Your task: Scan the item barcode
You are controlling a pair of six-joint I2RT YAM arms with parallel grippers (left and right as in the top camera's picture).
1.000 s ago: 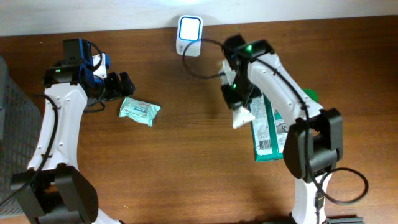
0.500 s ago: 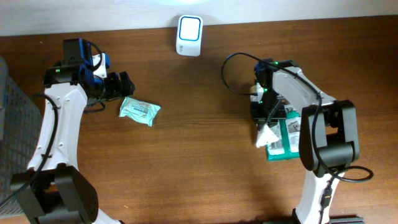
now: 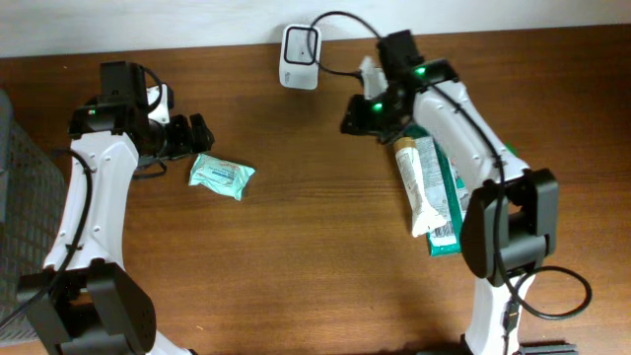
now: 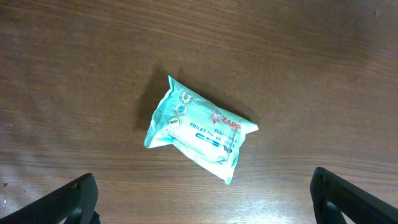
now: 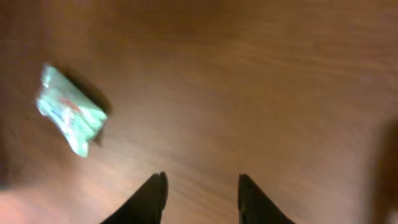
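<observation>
Tissue packet (image 4: 199,127) lies flat on the wooden table (image 3: 296,247), with both grippers empty.
The left gripper (image 3: 194,133) hangs just beside and above the packet, its jaws spread wide with nothing between them. The right gripper (image 5: 202,199) hovers over bare wood near the white scanner (image 3: 300,54); its jaws are partly apart and hold nothing. To its right a white tube (image 3: 416,187) rests along the left edge of a green pack (image 3: 452,202), on the right side of the table, well apart from the tissue packet.
</observation>
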